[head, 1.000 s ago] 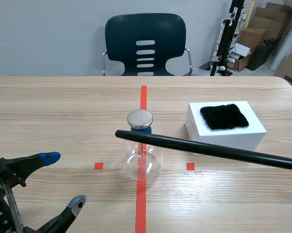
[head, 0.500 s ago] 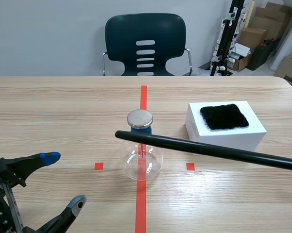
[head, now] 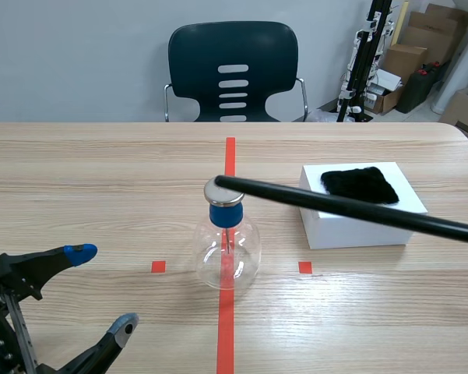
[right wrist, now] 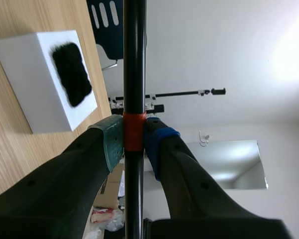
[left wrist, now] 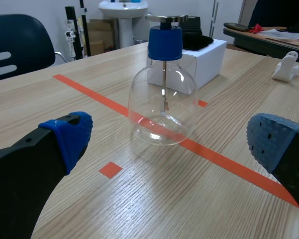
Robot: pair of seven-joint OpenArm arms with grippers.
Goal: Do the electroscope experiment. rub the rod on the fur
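The rod (head: 335, 206) is long, black and off the table. The right gripper (right wrist: 134, 144) holds it, with the grey-green pad (right wrist: 112, 139) on one side and the blue pad on the other, both clamped on the rod's orange-red band. In the scene view the rod comes in from the table's right edge and slants up and across toward the middle. It passes in front of the box (head: 350, 230), and its tip lies over the far left rim of the disc (head: 222, 196). Whether tip and disc touch cannot be told.

The disc is flat grey metal and sits on a blue stopper (head: 226, 213). The stopper plugs the neck of a clear glass flask (head: 227, 253). The flask stands upright on the red tape line near the middle of the table (head: 78, 171). A thin stem hangs down from the stopper inside the glass.

The box is white and rests on the table toward its right edge, well apart from the flask. The fur (head: 358, 183), a black square patch, lies flat on the box's top.

The left gripper (head: 103, 290) hangs low at the table's near left corner, its blue-padded fingers spread wide apart and holding nothing. From its wrist view the flask stands ahead of it, between the two fingers but clear of both.

A dark chair (head: 234, 70) stands beyond the table's far edge.
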